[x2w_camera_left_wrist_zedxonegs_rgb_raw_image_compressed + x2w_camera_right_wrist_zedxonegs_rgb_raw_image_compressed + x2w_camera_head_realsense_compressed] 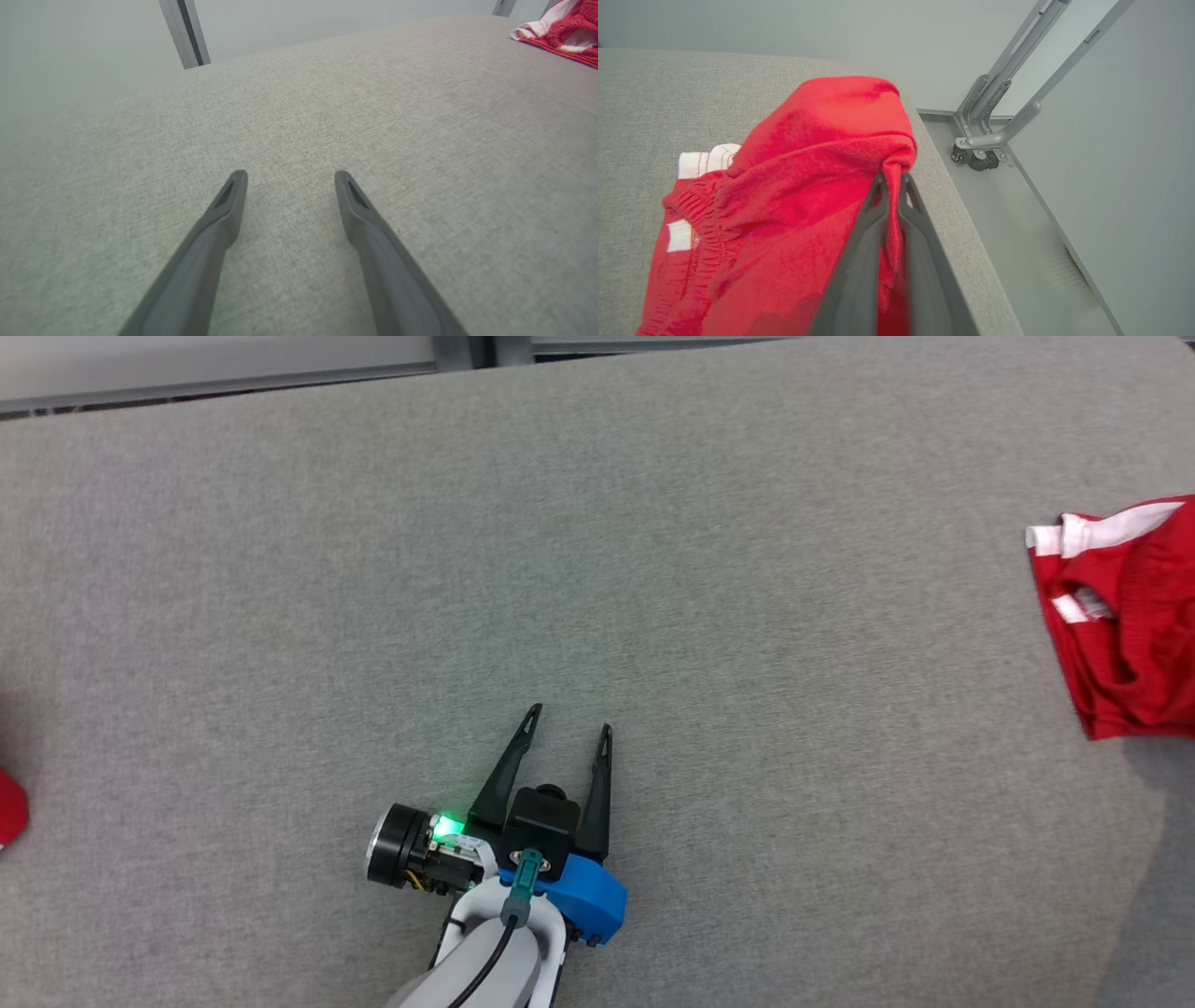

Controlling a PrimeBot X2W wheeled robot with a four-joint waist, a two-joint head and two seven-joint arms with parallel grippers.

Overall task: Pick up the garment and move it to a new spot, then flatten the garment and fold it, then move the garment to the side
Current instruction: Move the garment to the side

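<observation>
garment [794, 186] in clamped right tool [893, 178]; left tool [570, 719] spread wide, perhaps clear of surface [299, 116]

Open grey tabletop [597, 569] beside the red garment [1120, 616]
Left of the garment the surface runs flat and open; the left pincer [570, 718], fingers spread, sits there well apart from the garment. Just past the garment the tabletop ends, and a wheeled metal frame [987, 140] stands on the floor [1017, 224] beyond.
</observation>
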